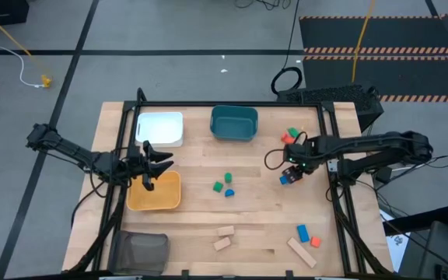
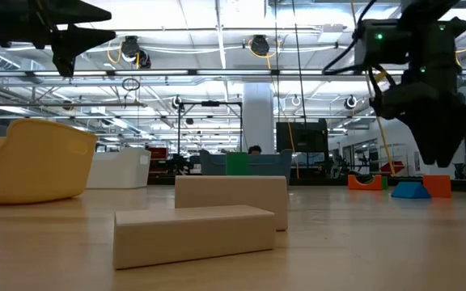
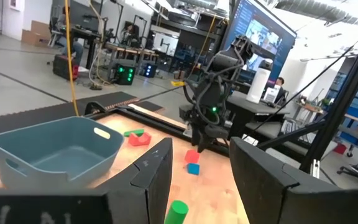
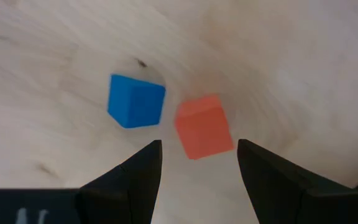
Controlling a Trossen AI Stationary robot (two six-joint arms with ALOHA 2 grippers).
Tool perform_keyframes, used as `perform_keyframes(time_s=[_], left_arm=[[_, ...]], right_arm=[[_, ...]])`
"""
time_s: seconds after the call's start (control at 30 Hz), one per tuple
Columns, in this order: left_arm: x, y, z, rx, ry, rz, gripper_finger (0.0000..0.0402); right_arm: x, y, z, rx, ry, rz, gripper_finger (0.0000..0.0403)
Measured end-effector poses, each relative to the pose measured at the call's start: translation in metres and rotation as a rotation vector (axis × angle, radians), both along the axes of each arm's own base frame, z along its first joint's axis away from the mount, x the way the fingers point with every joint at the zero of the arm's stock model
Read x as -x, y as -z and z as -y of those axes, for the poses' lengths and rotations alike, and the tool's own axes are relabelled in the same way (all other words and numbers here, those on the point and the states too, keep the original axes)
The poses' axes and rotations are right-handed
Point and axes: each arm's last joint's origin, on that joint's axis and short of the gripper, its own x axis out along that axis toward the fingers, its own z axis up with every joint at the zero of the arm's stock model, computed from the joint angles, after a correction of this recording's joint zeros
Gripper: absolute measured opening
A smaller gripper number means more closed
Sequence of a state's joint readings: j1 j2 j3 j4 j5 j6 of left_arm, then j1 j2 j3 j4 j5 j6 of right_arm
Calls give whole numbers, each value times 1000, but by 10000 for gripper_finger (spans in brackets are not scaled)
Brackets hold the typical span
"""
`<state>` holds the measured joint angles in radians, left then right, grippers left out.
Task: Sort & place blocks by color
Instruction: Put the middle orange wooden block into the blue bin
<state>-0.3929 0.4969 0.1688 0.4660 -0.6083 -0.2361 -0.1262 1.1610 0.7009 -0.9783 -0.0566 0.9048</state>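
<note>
Two small painted wooden cubes, one blue [image 4: 135,101], one red-orange [image 4: 204,127], are approached by right gripper [image 4: 197,163], fingers apart and empty; descent required. Left gripper [image 1: 148,165], parted, empty, is parked above yellow plastic tray [image 1: 154,204].

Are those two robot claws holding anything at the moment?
No. The right gripper hangs open above a red cube and a blue cube; the left gripper is open and empty over the yellow tray.
</note>
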Motion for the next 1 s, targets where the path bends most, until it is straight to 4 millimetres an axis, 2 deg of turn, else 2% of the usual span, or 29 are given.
perform_keyframes(time_s=[0.6, 0.73, 0.87, 1.0], left_arm=[[0, 0, 0, 3, 1, -1, 161], [0, 0, 0, 4, 0, 0, 161], [0, 0, 0, 4, 0, -1, 161], [0, 0, 0, 8, 1, 0, 161]], right_arm=[[7, 40, -5, -17, 4, 92, 200], [10, 43, -5, -20, 11, 82, 174], [10, 44, -5, -32, 9, 85, 126], [10, 43, -6, -46, 5, 93, 120]])
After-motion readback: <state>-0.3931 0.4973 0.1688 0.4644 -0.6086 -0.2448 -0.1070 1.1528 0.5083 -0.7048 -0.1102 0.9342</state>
